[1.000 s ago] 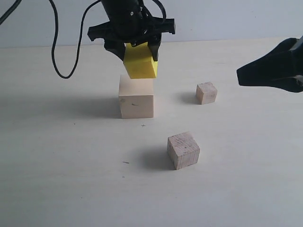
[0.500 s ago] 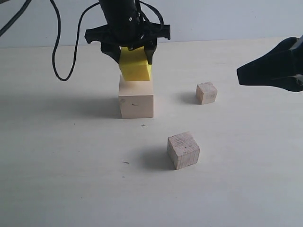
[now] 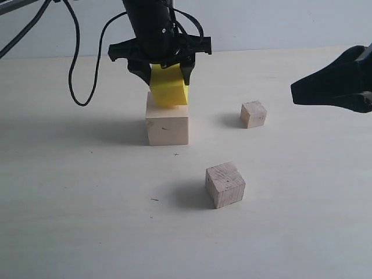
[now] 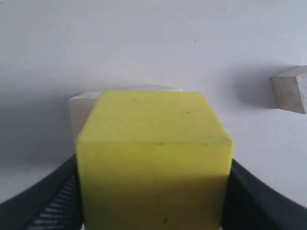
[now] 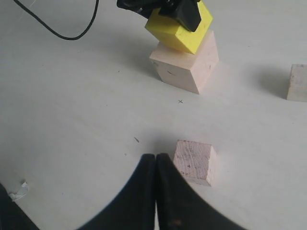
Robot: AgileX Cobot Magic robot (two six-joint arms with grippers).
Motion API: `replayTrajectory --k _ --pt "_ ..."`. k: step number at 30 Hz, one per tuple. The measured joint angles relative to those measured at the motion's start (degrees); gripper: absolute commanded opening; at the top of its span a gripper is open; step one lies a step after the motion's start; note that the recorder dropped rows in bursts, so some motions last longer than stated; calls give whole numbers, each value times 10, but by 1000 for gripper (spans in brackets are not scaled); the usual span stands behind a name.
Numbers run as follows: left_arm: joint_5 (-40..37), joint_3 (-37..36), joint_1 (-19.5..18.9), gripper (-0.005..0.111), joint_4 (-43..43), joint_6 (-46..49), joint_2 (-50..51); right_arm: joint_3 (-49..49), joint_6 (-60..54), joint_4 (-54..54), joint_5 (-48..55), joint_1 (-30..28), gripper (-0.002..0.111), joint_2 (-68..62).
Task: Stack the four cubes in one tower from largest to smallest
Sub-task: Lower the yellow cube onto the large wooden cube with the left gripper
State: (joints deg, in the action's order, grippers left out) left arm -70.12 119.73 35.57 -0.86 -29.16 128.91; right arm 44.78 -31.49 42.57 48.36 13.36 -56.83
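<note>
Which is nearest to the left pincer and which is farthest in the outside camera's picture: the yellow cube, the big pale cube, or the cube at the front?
1. Yellow cube: held in the left pincer.
2. Big pale cube: right underneath.
3. Front cube: off to the right, toward the camera.

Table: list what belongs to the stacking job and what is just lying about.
Job: large pale cube, yellow cube in left gripper, medium grainy cube, small pale cube.
Lying about: white scrap.
</note>
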Motion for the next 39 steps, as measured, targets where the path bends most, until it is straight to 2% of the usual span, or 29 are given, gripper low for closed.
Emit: replayTrajectory --k 13,39 --pt "0 -31 1 0 13 -3 -19 0 0 0 0 0 0 0" --pt "0 -32 1 0 13 -26 -19 0 0 0 0 0 0 0"
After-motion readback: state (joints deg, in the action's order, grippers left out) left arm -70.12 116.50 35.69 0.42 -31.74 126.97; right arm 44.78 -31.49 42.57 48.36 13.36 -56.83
